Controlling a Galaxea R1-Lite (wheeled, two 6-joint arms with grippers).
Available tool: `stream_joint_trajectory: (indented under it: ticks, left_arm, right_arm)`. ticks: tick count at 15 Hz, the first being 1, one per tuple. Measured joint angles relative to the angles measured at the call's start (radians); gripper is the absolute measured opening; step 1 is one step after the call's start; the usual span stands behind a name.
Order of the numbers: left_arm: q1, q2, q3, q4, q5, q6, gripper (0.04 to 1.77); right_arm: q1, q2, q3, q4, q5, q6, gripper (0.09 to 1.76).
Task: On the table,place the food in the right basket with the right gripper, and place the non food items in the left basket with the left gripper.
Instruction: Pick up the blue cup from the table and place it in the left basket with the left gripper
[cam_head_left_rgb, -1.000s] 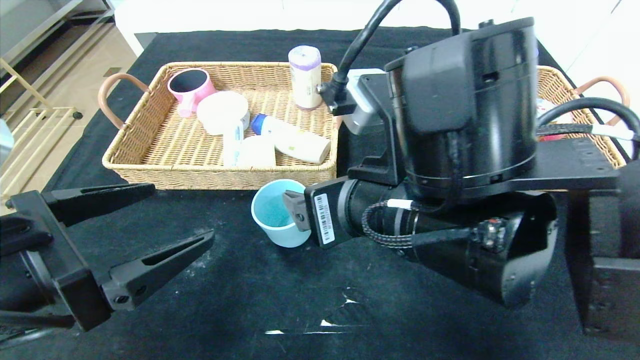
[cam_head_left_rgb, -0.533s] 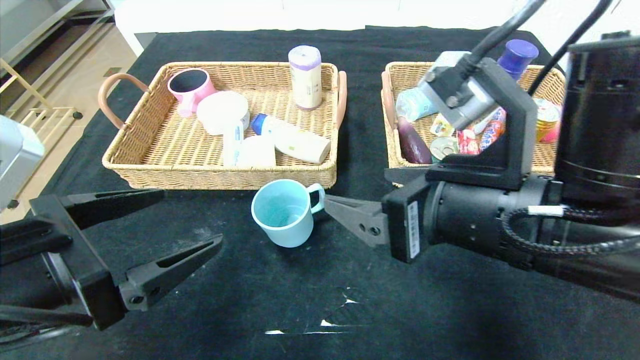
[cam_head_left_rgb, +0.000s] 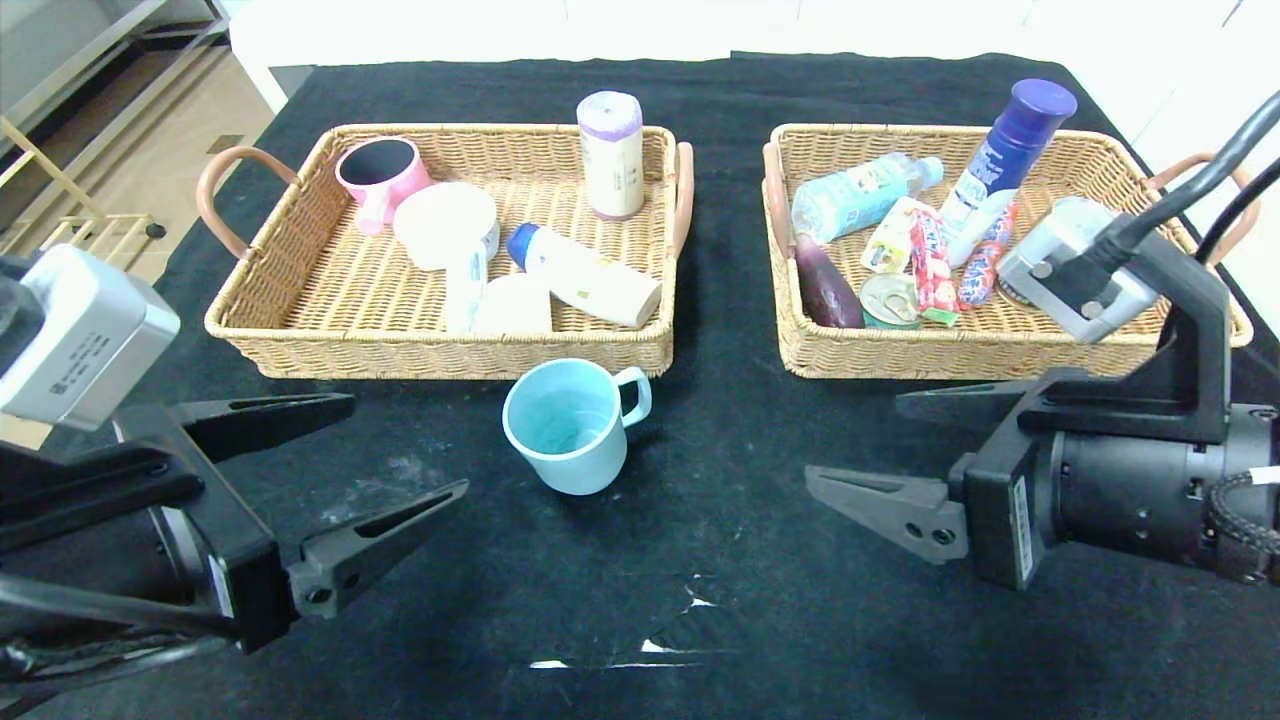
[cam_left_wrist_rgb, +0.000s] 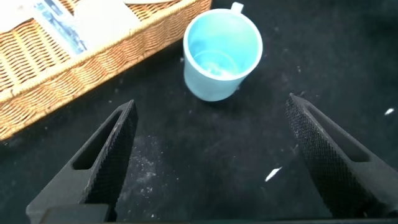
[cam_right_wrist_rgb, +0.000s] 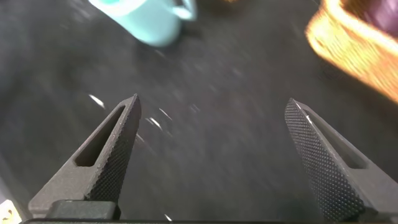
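Teal mug (cam_head_left_rgb: 568, 425) standing alone on the black table (cam_head_left_rgb: 700, 560) just before the left basket (cam_head_left_rgb: 300, 330), right gripper (cam_head_left_rgb: 890, 450) now pulled back from it, spread and empty, left gripper (cam_head_left_rgb: 390, 450) spread short of it, likely next to grasp, right basket (cam_head_left_rgb: 900, 355) partly hidden behind the right arm

Table (cam_head_left_rgb: 700, 620): black cloth, white scuffs near front edge. Left basket (cam_head_left_rgb: 300, 345) and right basket (cam_head_left_rgb: 880, 355) side by side toward back edge, small gap between. Teal mug (cam_head_left_rgb: 568, 424) upright on the cloth, just in front of left basket's front right corner.
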Motion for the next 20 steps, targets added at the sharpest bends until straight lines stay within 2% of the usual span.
stream_joint_trajectory:
  ticks: [2,5,8,11,14,17,20]
  left_arm:
    - [-0.001,0.010,0.000,-0.003,0.012,0.000,1.72]
    - [-0.001,0.029,-0.004,-0.004,0.034,-0.001,1.72]
    - [0.000,0.045,-0.021,-0.006,0.093,-0.002,1.72]
    - [-0.001,0.070,-0.091,0.019,0.117,-0.001,1.72]
    - [-0.005,0.118,-0.215,0.162,0.167,-0.001,1.72]
    - [-0.003,0.174,-0.363,0.358,0.177,-0.035,1.72]
    - [0.016,0.249,-0.485,0.458,0.172,-0.063,1.72]
  right_arm:
    - [-0.039,-0.019,0.001,0.064,0.000,0.003,1.69]
    - [-0.097,-0.043,0.013,0.077,0.024,0.034,1.70]
    - [-0.148,-0.062,0.033,0.076,0.073,0.038,1.70]
    - [-0.162,-0.078,0.038,0.076,0.073,0.039,1.70]
    - [-0.164,-0.097,0.039,0.077,0.073,0.039,1.70]
    - [-0.173,-0.107,0.039,0.078,0.073,0.039,1.70]
    - [-0.174,-0.108,0.039,0.078,0.071,0.037,1.70]
